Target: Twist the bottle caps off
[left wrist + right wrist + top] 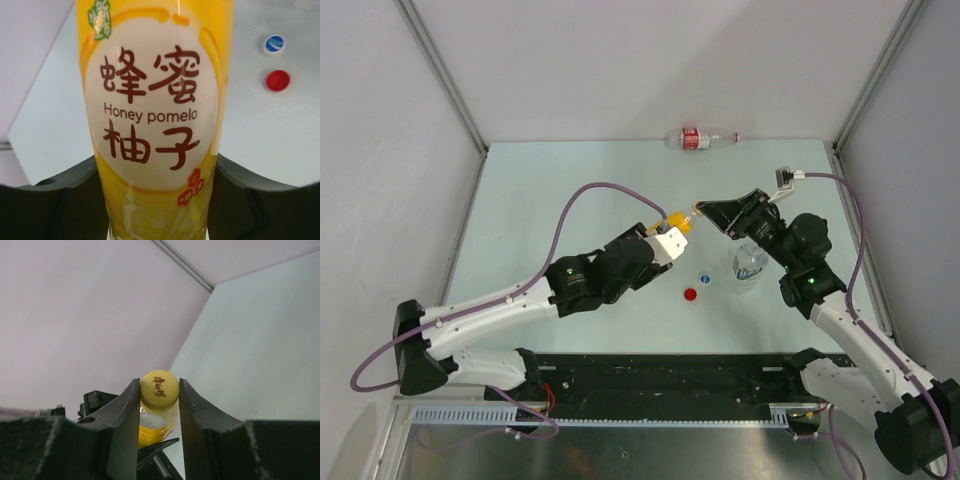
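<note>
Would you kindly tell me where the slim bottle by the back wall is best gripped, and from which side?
Take the slim bottle at its red label, probably from straight above, fingers closing front to back. It lies on its side along the wall, leaving its round body open on top, while the wall crowds the far side.

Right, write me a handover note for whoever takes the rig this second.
Left gripper: shut on the yellow bottle.
Right gripper: shut on the yellow cap, not yet off.
Red cap and blue cap lie loose on the table; short clear bottle stands near them; slim bottle lies at the far edge.
Done: two caps off. Left: unscrew the yellow cap.
</note>
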{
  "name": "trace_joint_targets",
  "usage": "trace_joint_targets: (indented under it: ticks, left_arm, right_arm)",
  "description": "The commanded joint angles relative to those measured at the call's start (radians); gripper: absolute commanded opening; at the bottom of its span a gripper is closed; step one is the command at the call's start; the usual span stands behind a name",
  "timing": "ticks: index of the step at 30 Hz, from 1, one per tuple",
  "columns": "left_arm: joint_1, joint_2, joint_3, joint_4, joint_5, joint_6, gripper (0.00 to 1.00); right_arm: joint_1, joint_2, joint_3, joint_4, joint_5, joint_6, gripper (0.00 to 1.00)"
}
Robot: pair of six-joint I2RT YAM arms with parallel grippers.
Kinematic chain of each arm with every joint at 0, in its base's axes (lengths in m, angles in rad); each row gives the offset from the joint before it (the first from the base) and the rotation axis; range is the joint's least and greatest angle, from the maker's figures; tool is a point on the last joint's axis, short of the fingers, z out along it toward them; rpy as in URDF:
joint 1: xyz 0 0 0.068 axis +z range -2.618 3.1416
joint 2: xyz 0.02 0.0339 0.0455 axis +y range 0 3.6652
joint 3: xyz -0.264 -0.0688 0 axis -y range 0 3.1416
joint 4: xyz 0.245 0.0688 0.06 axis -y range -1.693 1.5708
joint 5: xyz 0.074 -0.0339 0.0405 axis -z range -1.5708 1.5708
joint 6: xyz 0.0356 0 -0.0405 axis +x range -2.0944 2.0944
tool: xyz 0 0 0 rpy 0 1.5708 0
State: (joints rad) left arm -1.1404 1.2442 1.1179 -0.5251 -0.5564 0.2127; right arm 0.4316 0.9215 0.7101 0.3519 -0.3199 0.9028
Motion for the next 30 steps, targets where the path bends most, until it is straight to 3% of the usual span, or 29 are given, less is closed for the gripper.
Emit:
trace_joint_targets:
  ticks: [1, 12, 24, 30]
  left_arm:
    - [0.003, -0.045, 0.020, 0.039, 0.193, -0.012, 0.27]
    - [0.064, -0.127, 0.020, 0.084, 0.719, 0.003, 0.26]
    - [0.165, -0.125, 0.048, 0.088, 1.377, 0.011, 0.25]
    - [0.200, -0.116, 0.055, 0.087, 1.636, 0.021, 0.27]
  right_arm:
    - [0.001, -0.048, 0.002, 0.126, -0.080, -0.051, 0.00]
    - [-0.003, -0.137, -0.037, 0.218, -0.168, -0.116, 0.00]
    - [-0.007, -0.169, -0.053, 0.395, -0.375, -0.160, 0.00]
    - [-0.007, -0.159, -0.052, 0.514, -0.514, -0.156, 0.00]
